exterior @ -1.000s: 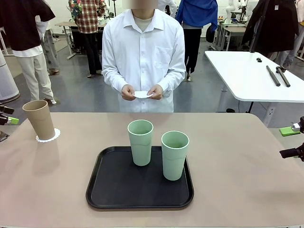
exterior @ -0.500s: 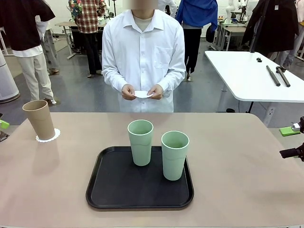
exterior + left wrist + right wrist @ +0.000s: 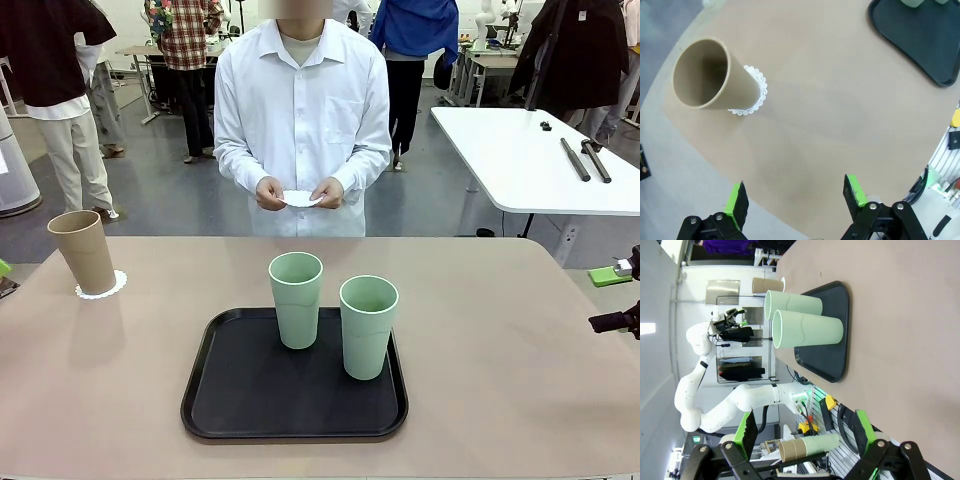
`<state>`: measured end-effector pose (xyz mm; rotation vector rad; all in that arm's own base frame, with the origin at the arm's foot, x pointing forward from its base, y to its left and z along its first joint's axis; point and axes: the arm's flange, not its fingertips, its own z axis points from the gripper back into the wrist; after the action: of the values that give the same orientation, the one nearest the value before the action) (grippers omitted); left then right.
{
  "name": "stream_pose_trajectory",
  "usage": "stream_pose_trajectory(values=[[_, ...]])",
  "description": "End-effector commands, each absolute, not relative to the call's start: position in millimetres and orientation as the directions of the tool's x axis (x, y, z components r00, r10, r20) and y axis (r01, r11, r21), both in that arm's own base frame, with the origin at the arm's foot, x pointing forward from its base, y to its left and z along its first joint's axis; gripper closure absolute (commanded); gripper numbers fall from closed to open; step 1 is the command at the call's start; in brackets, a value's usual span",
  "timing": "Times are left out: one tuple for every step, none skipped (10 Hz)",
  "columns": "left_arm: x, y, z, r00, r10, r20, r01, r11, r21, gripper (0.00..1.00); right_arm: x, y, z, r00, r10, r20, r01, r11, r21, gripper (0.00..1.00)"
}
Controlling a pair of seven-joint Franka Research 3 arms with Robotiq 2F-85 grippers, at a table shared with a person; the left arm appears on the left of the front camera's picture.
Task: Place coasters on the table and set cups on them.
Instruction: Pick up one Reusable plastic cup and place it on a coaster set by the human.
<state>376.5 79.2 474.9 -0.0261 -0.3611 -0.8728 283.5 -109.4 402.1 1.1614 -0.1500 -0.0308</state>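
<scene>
The brown cup (image 3: 83,250) stands upright on its coaster (image 3: 112,285) near the left end of the table (image 3: 500,350). The change is beside it: the left gripper (image 3: 795,194) has drawn back from the cup over the last second, and at the front view's left edge just a sliver of green pad remains. I take that as the first cup delivered and let go, with two settings still to do. The two green cups (image 3: 296,298) wait on the black tray (image 3: 240,400) at mid-table. The person's hands (image 3: 270,193) hold a white disc (image 3: 300,199) (probably the next coaster) above the far edge. From above, the left wrist view adds what the front cannot: lace showing past one side of the cup's base, and that gripper's jaws spread with nothing between them. The right gripper (image 3: 805,429) is likewise spread and empty, looking along the table at the green cups.
</scene>
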Motion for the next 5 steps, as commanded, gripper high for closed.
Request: stream_pose_trajectory(values=[[380,45,469,0.61,-0.747,0.263,0.735,0.658,0.163,0.0,284,-110,402,0.989,-0.105,0.106,-0.058,0.385,0.921,0.0],[385,32,469,0.63,-0.728,0.271,0.714,0.68,0.168,0.0,284,-110,402,0.989,-0.105,0.106,-0.058,0.385,0.921,0.0],[390,24,472,0.644,-0.705,0.297,0.693,0.702,0.165,0.0,284,-110,402,0.989,-0.105,0.106,-0.058,0.385,0.921,0.0],[379,40,475,0.597,-0.751,0.282,0.744,0.65,0.155,0.0,284,-110,402,0.989,-0.105,0.106,-0.058,0.385,0.921,0.0],[379,40,475,0.597,-0.751,0.282,0.744,0.65,0.155,0.0,284,-110,402,0.989,-0.105,0.106,-0.058,0.385,0.921,0.0]])
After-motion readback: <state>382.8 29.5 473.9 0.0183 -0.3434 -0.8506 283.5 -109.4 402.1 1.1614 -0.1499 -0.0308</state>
